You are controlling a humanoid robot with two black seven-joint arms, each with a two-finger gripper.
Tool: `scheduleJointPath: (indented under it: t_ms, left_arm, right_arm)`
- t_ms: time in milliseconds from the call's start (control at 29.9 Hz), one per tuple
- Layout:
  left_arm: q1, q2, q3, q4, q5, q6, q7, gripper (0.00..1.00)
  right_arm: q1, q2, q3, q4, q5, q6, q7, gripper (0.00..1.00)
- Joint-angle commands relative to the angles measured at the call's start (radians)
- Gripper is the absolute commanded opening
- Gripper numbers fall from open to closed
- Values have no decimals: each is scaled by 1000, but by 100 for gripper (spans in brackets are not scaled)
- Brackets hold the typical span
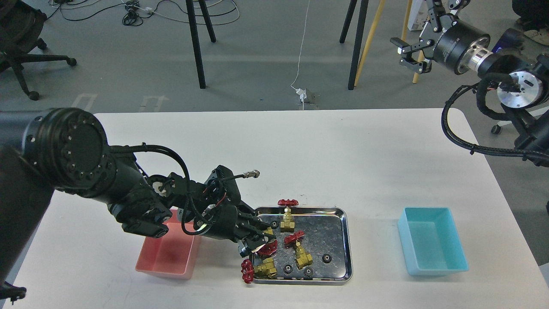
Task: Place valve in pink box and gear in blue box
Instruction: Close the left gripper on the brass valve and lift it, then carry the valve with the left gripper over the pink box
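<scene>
Several brass valves with red handwheels lie in a steel tray (348, 240): one upright at the back (287, 219), one in the middle (303, 256), one at the front left (266, 268) with its wheel over the rim. My left gripper (258, 241) is closed around a fourth valve (268, 248) at the tray's left side, low in the tray. Several tiny black gears lie in the tray, such as one (326, 258) at the right and one (288, 269) at the front. The pink box (165, 257) stands left of the tray, the blue box (431, 246) to its right; both look empty. My right gripper (402, 51) is open, raised far back right.
The white table's right edge is close to the blue box. My left arm's forearm (141, 201) hangs over the pink box's back. Chair and stand legs are on the floor beyond the table.
</scene>
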Motion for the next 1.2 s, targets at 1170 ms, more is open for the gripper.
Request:
scheduleJointPath:
  t_ms: [1170]
  left_arm:
    - [-90, 650, 19, -264, 250, 0, 0, 7]
  right_arm:
    - [127, 115, 23, -2, 11, 0, -3, 99]
